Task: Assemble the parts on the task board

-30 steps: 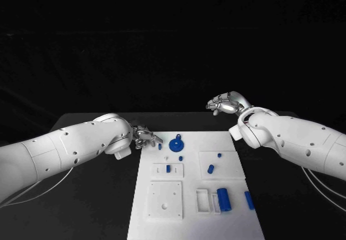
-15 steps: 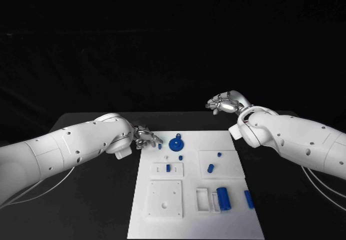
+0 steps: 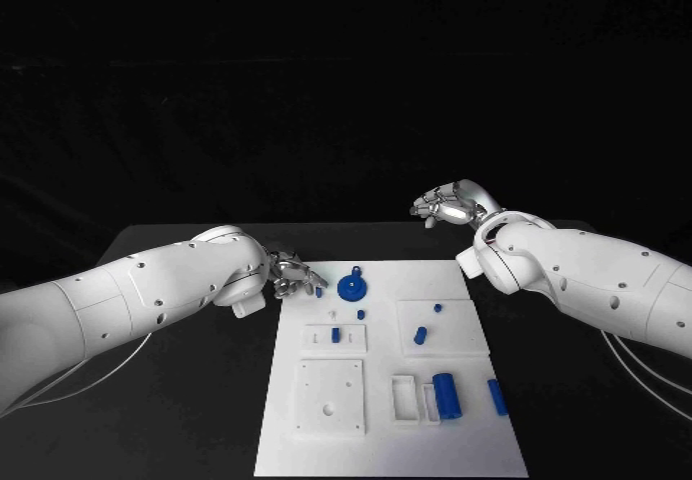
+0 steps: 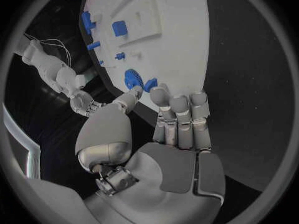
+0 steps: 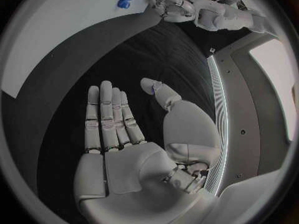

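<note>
The white task board (image 3: 382, 440) lies mid-table with blue parts on it. A blue gear (image 3: 353, 291) sits near its far edge, and a small blue peg (image 3: 319, 293) lies just left of it. My left hand (image 3: 294, 275) hovers at the board's far left edge, fingers apart and holding nothing. In the left wrist view its fingertips (image 4: 163, 95) reach close to the gear (image 4: 132, 78) and the peg (image 4: 150, 83). My right hand (image 3: 454, 208) is raised beyond the board's far right corner. It is flat and empty in the right wrist view (image 5: 124, 134).
Nearer on the board are a large blue cylinder (image 3: 447, 396), a blue bar (image 3: 498, 398), a white holder (image 3: 415, 398) and a white square plate (image 3: 333, 398). Smaller blue pieces (image 3: 421, 336) sit mid-board. Black table surrounds the board.
My left hand has edged slightly right toward the board's far left edge. The right hand has hardly moved.
</note>
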Controlling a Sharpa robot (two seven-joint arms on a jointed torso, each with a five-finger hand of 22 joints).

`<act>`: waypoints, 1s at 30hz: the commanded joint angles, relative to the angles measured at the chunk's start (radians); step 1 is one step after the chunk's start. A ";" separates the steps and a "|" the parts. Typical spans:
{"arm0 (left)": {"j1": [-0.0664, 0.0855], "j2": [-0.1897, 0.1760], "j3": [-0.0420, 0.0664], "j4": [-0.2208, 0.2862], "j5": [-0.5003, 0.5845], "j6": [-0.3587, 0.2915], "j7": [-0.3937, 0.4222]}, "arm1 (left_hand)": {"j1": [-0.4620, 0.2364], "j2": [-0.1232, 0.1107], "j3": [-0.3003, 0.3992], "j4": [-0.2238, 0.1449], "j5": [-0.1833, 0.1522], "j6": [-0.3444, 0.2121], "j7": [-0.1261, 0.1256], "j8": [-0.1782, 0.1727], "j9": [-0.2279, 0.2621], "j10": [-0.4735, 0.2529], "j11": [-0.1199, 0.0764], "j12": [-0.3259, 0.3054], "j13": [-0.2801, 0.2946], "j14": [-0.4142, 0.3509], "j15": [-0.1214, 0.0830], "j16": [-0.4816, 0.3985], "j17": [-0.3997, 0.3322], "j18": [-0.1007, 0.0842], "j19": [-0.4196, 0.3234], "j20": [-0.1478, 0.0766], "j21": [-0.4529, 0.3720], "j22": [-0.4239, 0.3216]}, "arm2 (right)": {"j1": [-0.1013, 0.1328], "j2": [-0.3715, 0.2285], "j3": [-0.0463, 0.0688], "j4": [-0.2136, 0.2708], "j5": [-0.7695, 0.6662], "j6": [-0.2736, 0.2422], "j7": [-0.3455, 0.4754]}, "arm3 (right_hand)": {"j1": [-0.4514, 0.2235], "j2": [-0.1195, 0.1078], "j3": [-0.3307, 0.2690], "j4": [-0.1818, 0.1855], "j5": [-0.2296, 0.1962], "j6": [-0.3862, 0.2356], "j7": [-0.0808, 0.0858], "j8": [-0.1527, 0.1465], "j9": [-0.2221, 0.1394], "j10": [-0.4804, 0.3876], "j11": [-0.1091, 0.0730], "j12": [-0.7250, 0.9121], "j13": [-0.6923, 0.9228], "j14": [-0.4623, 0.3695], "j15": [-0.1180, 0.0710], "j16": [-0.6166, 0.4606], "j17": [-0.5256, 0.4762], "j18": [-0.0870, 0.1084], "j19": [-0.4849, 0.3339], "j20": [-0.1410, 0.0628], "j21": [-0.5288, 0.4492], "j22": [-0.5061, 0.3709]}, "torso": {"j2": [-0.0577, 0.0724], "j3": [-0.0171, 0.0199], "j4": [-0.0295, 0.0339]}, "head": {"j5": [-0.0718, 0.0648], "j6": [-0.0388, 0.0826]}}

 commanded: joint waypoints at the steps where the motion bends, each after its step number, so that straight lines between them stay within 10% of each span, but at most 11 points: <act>1: -0.005 0.005 -0.004 -0.005 0.005 0.026 0.009 | 0.002 0.010 -0.006 0.001 -0.002 -0.008 0.001 -0.003 -0.002 -0.005 0.000 -0.007 -0.001 -0.009 -0.001 -0.003 -0.001 -0.008 -0.006 -0.109 -0.006 0.001 | 0.000 0.003 0.001 0.000 -0.002 0.010 0.006 | 0.000 0.011 -0.006 0.002 0.006 -0.008 0.000 0.002 -0.001 -0.010 0.000 0.007 -0.002 -0.008 0.002 0.001 -0.001 0.014 -0.006 -0.001 -0.005 0.001 | 0.000 -0.0001 -0.0001 | 0.000 -0.001; 30: -0.011 0.014 -0.008 -0.017 0.006 0.047 0.017 | 0.075 0.082 -0.036 -0.083 -0.001 -0.001 0.001 -0.001 -0.006 -0.006 0.001 -0.005 -0.001 -0.014 0.000 0.001 -0.002 -0.012 -0.012 -0.109 -0.009 0.009 | 0.000 0.006 0.001 -0.006 -0.002 0.012 0.005 | 0.000 0.011 -0.006 0.002 0.006 -0.008 0.000 0.003 -0.001 -0.011 0.001 0.008 -0.004 -0.008 0.002 0.002 -0.002 0.014 -0.006 -0.001 -0.005 0.001 | 0.000 -0.0016 -0.0001 | -0.001 -0.004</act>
